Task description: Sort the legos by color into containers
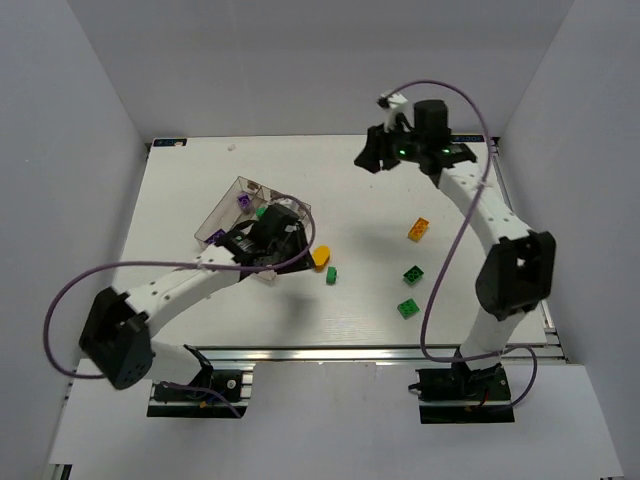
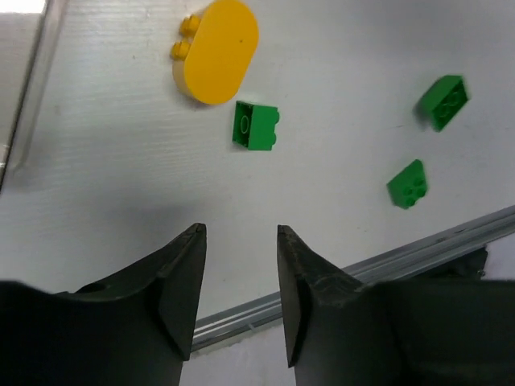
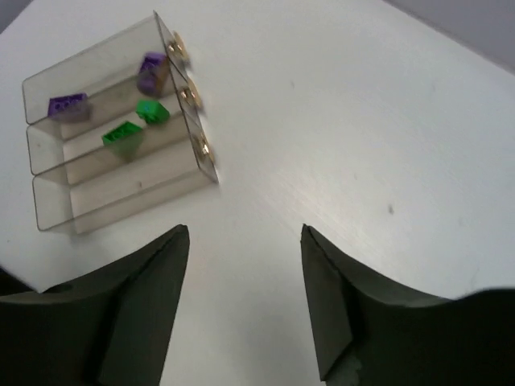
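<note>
Counting loose on the white desk (image 1: 350, 200): one rounded yellow oval brick (image 2: 217, 52), with a small green brick (image 2: 256, 126) just beside it, apart by a sliver; a second green brick (image 2: 442, 100) and a third green brick (image 2: 407, 183) further right, near each other; one orange-yellow brick (image 1: 419, 229) beyond that pair, toward the far side. Smoky clear three-compartment tray (image 3: 121, 197) on the left part of the desk, set at an angle. One outer compartment: first purple brick (image 3: 68, 104) and second purple brick (image 3: 153, 68), well apart, at opposite ends. Middle compartment: two boxed green bricks (image 3: 122, 133), close together. Left jaws: over bare desk beside the tray's near end, yellow oval brick just ahead, parted by a narrow gap, gripping nothing. Right jaws: raised over the far right of the desk, well apart from every brick, parted moderately, gripping nothing.
</note>
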You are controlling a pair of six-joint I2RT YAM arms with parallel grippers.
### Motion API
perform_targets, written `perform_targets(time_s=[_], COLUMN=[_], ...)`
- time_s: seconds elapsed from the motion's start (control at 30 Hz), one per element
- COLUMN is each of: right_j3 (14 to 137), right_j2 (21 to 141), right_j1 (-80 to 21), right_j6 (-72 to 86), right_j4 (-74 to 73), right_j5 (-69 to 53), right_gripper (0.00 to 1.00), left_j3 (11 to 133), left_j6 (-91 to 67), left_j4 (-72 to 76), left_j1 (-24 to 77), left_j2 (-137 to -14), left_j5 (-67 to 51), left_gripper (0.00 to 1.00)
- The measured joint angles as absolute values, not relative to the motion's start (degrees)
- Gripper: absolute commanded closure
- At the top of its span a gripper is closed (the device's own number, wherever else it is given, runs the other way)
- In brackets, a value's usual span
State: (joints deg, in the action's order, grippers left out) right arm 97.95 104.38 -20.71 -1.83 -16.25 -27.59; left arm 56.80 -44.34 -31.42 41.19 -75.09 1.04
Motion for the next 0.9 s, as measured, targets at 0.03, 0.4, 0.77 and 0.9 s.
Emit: perform_targets(time_s=[0.03,0.4,0.77,0.9], right_j3=[95.4,66.6,62.6,62.0], right_j2=[101.9,82.4,77.8,77.8], right_j1=[-18.7,-7.7,-2.6,-1.9], right_j6=[-2.3,-8.0,-8.6,-9.4], right_j4=[-17.6,-28.6,-29.5,-30.0], right_j5=[-28.1,-35.6,-38.1,-38.4], right_gripper=[0.3,0.28,0.31,0.33], left_j3=[57.6,76.7,83.1,83.3], left_j6=[-44.0,-41.3,-38.7,-38.4], left_j4=[-31.7,-37.6,-43.7,-44.0], left_j1=[41.7,48.4,49.6,49.6], left_j2=[-78.0,-104.9,-114.7,-115.1], left_j5=[0.8,2.2,7.6,8.4], left_gripper=[0.44,0.34,0.47,0.66])
